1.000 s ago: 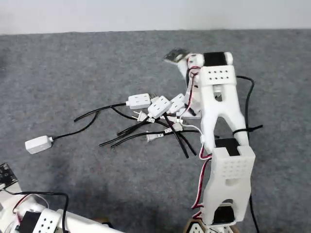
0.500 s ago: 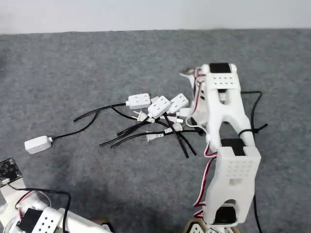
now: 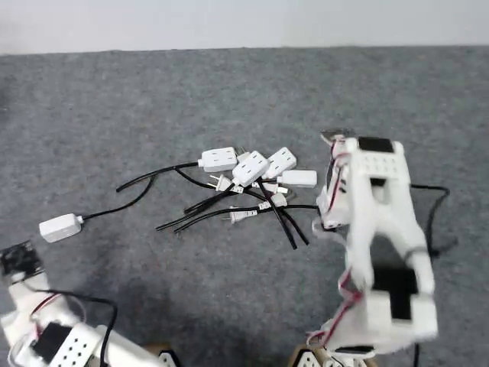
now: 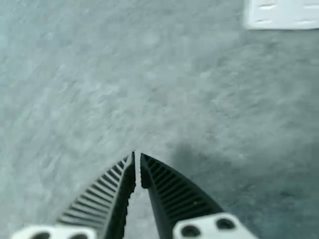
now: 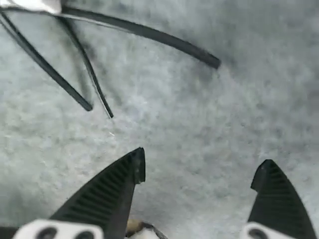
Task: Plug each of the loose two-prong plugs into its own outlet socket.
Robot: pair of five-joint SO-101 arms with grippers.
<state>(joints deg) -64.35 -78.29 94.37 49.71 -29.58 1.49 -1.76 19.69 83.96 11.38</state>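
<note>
- Left gripper (image 4: 137, 160): jaws pressed together, empty, above bare carpet (image 4: 75, 74).
- Lone outlet socket (image 3: 59, 227) near the left edge, open carpet all around.
- Clustered sockets (image 3: 250, 167), loose plugs (image 3: 238, 216) tangled at centre.
- Right gripper (image 5: 202, 169): spread wide, empty, beside black cords (image 5: 139, 31).

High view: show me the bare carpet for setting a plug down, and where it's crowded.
Bare carpet runs wide between the back wall and the tangle of plugs and socket blocks. Another free patch lies between the tangle, the lone socket block and the left arm. Crowded: the tangle itself and the strip beside the right arm.
</note>
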